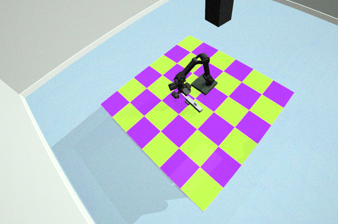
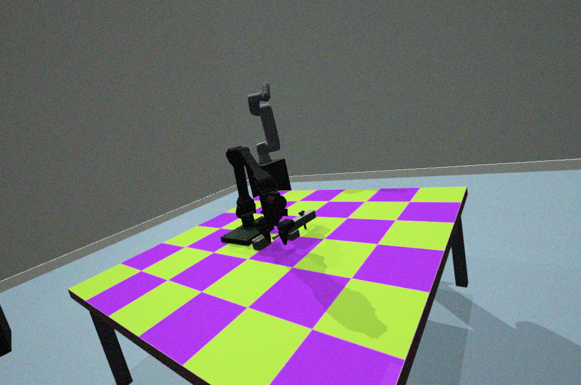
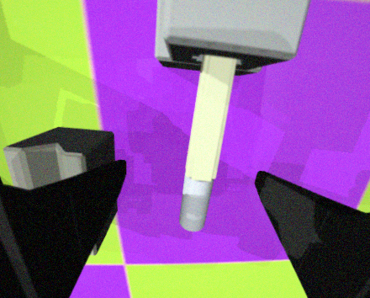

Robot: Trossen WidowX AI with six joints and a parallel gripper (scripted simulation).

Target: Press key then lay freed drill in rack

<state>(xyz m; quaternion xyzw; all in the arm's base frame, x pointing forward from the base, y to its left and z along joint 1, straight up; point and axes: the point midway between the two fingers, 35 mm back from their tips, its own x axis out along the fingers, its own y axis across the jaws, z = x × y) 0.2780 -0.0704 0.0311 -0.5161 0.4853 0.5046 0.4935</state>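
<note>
The drill, a cream bar with a silver rounded end, sticks out of the light grey holder. My gripper is open wide, its fingers on either side of the drill's outer end without touching it. A small dark knob on top of the holder looks like the key; it is out of the wrist view. A dark block with a grey grooved face, probably the rack, stands beside the left finger in the wrist view.
The checkered table carries the arm's base plate close behind the gripper. A small dark block shows beside the fingers, near the holder's lower end. A grey arm on a black pedestal stands beyond the table.
</note>
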